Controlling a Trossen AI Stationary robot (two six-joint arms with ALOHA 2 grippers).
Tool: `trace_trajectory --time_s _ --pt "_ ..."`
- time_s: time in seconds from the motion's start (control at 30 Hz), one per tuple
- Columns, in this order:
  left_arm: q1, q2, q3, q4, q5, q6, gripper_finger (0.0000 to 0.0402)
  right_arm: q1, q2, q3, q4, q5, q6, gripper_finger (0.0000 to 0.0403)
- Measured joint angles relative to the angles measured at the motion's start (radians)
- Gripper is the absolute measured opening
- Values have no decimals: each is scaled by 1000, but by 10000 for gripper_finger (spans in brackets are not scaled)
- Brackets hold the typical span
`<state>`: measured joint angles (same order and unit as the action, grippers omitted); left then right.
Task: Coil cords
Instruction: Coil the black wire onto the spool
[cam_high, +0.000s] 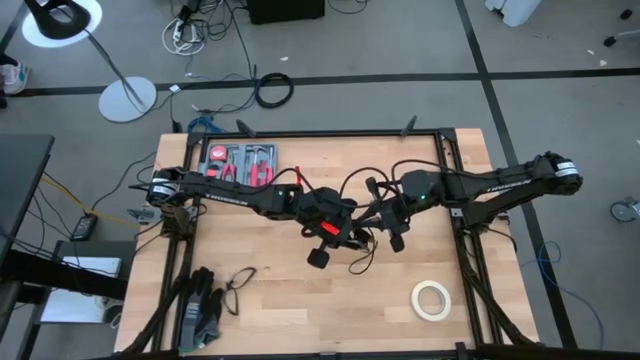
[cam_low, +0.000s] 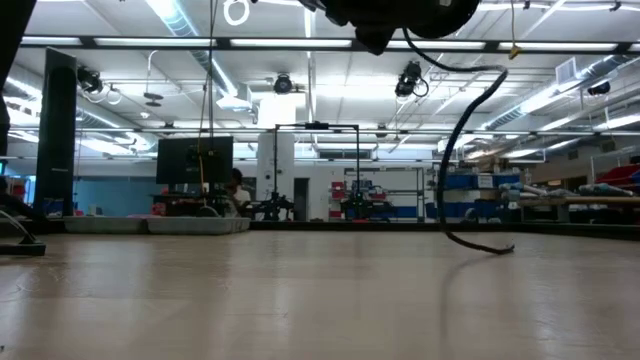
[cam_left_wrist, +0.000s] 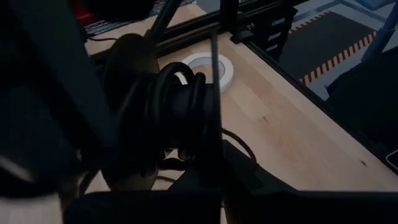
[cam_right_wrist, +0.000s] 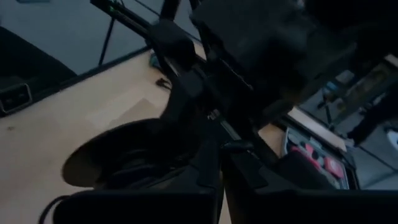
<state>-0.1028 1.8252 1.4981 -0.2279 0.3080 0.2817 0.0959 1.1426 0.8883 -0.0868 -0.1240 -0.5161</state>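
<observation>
Cord (cam_high: 352, 262) thin, light, floppy, springy; bunched mid-table, well left of tape roll (cam_high: 431, 300); left gripper (cam_high: 335, 235) clenched on coiled loops; right gripper (cam_high: 385, 222) clamped alongside; best grip: near chunky end piece (cam_high: 318, 258).

left gripper (cam_high: 345, 237), right gripper (cam_high: 383, 222), fingers closed, meeting mid-table

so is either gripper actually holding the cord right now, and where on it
The left gripper is shut on the cord, clamped on its bunched loops; the tail hangs to the table. Whether the right gripper grips it cannot be told.
</observation>
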Motion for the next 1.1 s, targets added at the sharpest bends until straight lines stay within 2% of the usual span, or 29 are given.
trace_trajectory --time_s 0.43,0.7,1.1 --pt "-2 1 -1 15 4 13 0 -10 4 0 -8 81 112 83" --pt "-15 0 1 27 32 43 0 -18 5 -2 -100 109 212 82" --pt "-20 0 1 22 1 84 0 -14 -14 -2 -224 89 345 78"
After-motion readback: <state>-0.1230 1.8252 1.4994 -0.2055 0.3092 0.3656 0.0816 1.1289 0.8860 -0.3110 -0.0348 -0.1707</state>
